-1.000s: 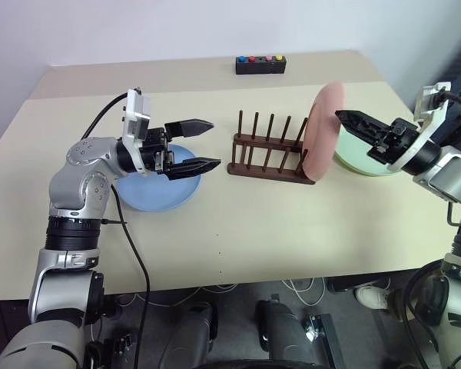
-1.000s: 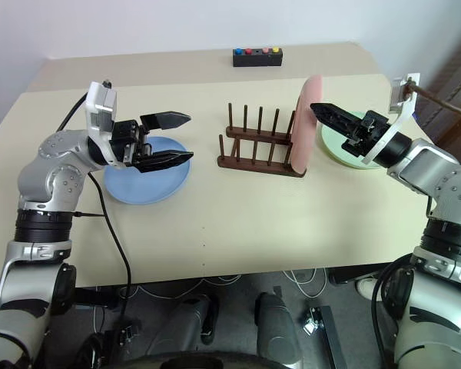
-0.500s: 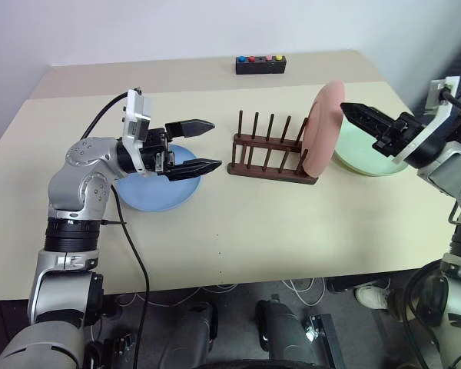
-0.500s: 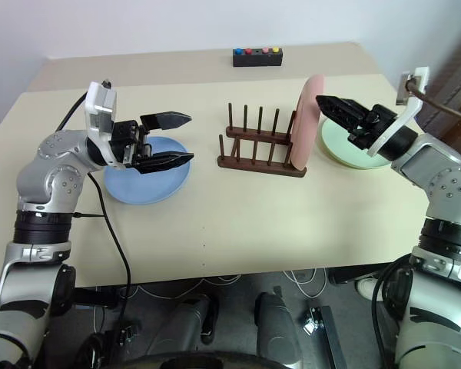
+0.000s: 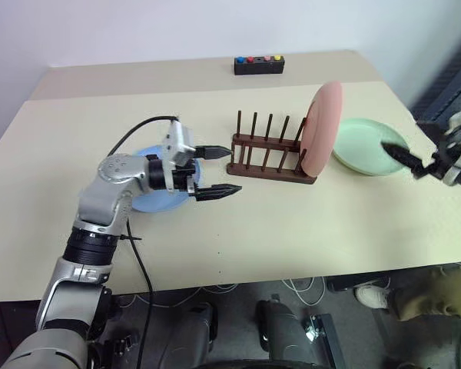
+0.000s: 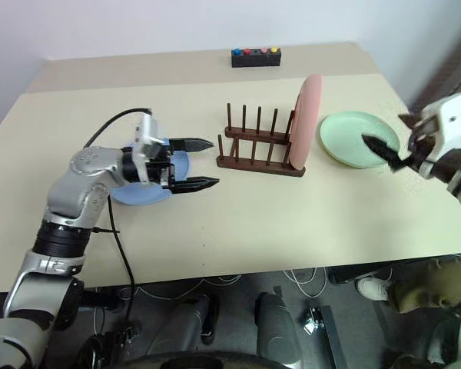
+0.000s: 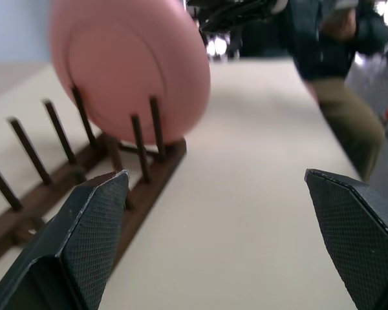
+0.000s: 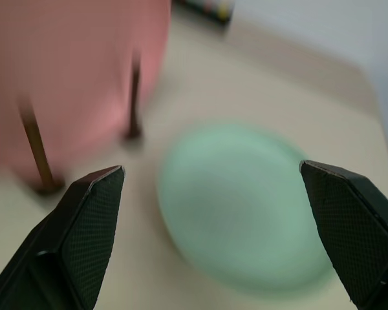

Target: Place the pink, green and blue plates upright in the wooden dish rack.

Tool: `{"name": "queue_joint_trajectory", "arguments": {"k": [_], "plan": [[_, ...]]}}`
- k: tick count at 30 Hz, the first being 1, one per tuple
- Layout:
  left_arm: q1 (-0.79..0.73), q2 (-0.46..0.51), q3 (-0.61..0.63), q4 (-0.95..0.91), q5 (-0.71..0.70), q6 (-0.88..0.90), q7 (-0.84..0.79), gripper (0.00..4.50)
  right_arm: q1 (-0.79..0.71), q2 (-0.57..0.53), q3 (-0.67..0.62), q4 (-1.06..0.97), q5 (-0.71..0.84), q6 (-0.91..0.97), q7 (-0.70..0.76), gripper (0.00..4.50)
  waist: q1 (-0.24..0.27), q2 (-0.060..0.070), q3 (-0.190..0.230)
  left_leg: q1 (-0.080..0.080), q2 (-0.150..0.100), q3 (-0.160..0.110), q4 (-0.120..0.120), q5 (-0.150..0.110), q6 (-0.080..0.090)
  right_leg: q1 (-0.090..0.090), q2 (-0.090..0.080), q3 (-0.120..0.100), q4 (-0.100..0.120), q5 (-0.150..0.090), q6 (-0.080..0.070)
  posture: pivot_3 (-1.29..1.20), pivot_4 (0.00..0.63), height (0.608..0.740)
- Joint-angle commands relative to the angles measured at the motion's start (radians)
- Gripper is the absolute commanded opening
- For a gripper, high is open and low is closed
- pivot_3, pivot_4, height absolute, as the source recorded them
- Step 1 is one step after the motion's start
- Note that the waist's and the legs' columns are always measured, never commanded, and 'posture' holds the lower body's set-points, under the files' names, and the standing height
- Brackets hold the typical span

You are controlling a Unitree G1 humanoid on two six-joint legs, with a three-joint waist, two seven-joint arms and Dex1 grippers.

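Beige table point(image 5: 292, 223). Wooden dish rack point(image 5: 267, 157) sits mid-table, two rails with thin upright pegs. Pink plate point(image 5: 323, 127) stands upright on edge in the rack's right-end slot, between the last pegs (the left wrist view shows pegs in front of its face).

Green plate point(image 5: 369, 146) lies flat on the table, just right of the rack, apart from it. Blue plate point(image 5: 150, 192) lies flat left of the rack, partly hidden by the left arm.

Left gripper point(image 5: 217, 171): fingers spread wide, empty, pointing toward the rack's left end, above the blue plate's right edge.

Right gripper point(image 6: 384, 152): fingers spread wide, empty, at the green plate's right edge; contact cannot be told.

Small black box with coloured buttons point(image 5: 259, 64) at the far table edge.
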Motion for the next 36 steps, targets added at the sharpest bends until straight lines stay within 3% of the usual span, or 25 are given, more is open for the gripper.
{"name": "queue_joint_trajectory", "arguments": {"k": [1,6,13,22,25,31,36], "plan": [[-0.013,-0.048,-0.036,-0.082,0.027,0.059,0.096,4.5,-0.051,-0.014,0.063,0.032,-0.049,-0.028,0.066,4.44,-0.001,0.0,0.0,0.0,0.0,0.0,0.0,0.0,0.0,0.0,0.0,0.0,0.0,0.0,0.0,0.0,0.15,0.74],[-0.021,-0.122,-0.082,-0.147,0.103,0.122,0.252,4.5,-0.151,0.055,0.132,0.148,-0.074,-0.041,0.1,4.44,0.002,-0.001,0.0,0.0,0.0,0.0,0.0,0.0,0.0,0.0,0.0,0.001,0.0,0.0,0.0,0.0,0.15,0.74],[-0.016,-0.135,-0.15,-0.255,0.175,0.156,0.324,4.5,-0.291,0.137,0.187,0.374,-0.137,-0.104,0.122,4.44,0.005,-0.001,0.0,0.0,0.0,0.0,0.0,0.0,0.0,0.0,0.0,0.001,0.0,0.0,0.0,0.0,0.15,0.74],[-0.03,-0.179,-0.144,-0.298,0.114,0.196,0.327,4.5,-0.46,0.216,0.227,0.685,-0.219,-0.16,0.1,4.44,0.002,0.0,0.0,0.0,0.0,0.0,0.0,0.0,0.0,0.0,0.0,0.001,0.0,0.0,0.0,0.0,0.15,0.74],[-0.033,-0.171,-0.154,-0.298,0.117,0.194,0.326,4.5,-0.491,0.226,0.242,0.751,-0.253,-0.161,0.088,3.2,0.002,0.0,0.0,0.0,0.0,0.001,0.0,0.0,0.0,0.0,0.0,0.001,0.0,0.0,0.0,0.0,0.15,0.74],[-0.038,-0.169,-0.155,-0.291,0.116,0.188,0.321,4.5,-0.508,0.223,0.242,0.767,-0.278,-0.189,0.092,0.08,0.003,0.0,0.0,0.0,-0.001,0.001,0.0,0.0,0.0,0.0,0.0,0.001,0.0,0.0,0.0,0.0,0.15,0.74],[-0.039,-0.172,-0.147,-0.282,0.108,0.189,0.322,4.5,-0.523,0.216,0.209,0.765,-0.268,-0.203,0.065,0.03,0.003,0.0,0.0,0.0,-0.001,0.001,0.0,0.0,0.0,0.001,0.0,0.001,0.0,0.0,0.0,0.0,0.15,0.74]]}}
